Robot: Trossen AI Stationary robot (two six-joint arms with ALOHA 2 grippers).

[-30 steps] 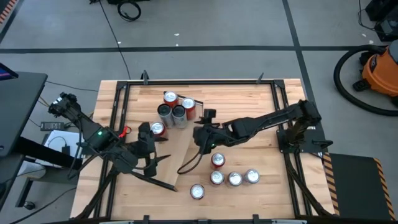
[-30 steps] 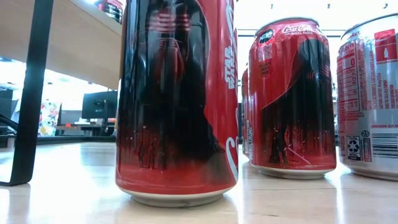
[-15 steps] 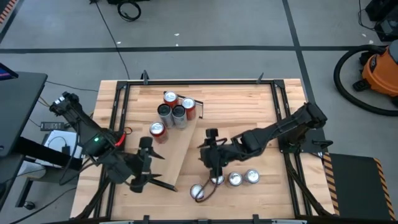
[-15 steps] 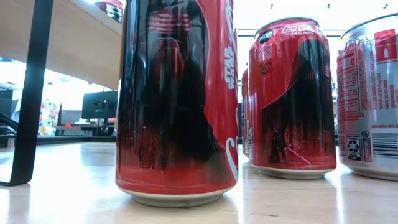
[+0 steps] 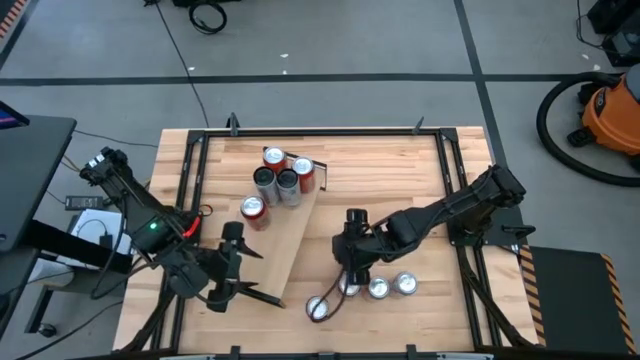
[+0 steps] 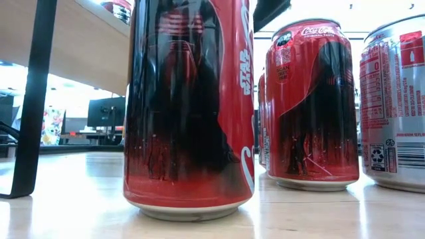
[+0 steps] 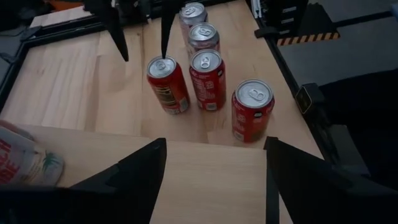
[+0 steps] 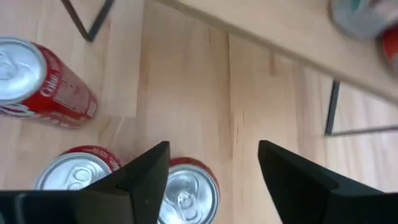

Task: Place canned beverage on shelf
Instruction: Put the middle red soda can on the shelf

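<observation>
Ten cans (image 5: pixel 287 182) in all: five on the shelf (image 5: pixel 290 235), five on the tabletop (image 5: pixel 400 160)

Robotics lab or workshop: grey floor marked with tape lines (image 5: pixel 330 76), orange shop vacuum (image 5: pixel 612 112), loose cables (image 5: pixel 207 15), black-framed wooden test table (image 5: pixel 390 165), computer monitors (image 6: pixel 106 111) behind.

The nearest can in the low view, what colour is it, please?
Red with a dark figure print, clearest in the low view.

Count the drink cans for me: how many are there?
10. Five cans stand on the shelf; five more on the tabletop, one beneath the right gripper.
</observation>
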